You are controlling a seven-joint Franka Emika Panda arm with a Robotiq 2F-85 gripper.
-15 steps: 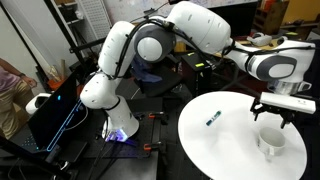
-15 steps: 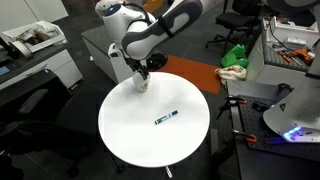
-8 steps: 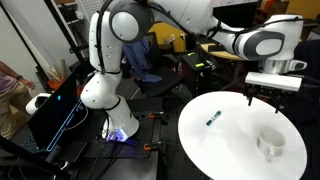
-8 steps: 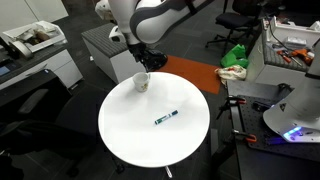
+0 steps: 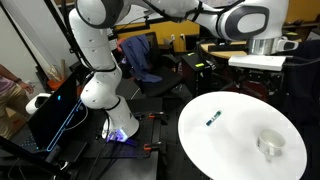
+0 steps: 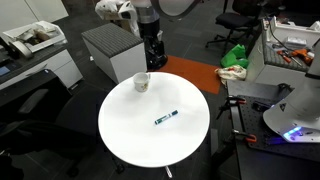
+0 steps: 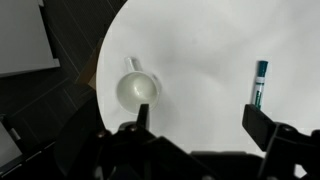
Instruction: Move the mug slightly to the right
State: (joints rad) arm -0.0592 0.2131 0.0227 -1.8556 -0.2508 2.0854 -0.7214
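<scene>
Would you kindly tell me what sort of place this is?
Most likely a robotics lab or workshop: a cluttered workbench, a blue-lit robot arm base and a grey cabinet.

1. Nothing readable is showing in any view: no text, label, brand, number or sign.
2. The blue marker (image 7: 259,82), lying on the worktop (image 7: 200,50) just beyond one finger of the gripper (image 7: 197,112), is appearing too small and blurred for any print on its barrel to be made out.
</scene>
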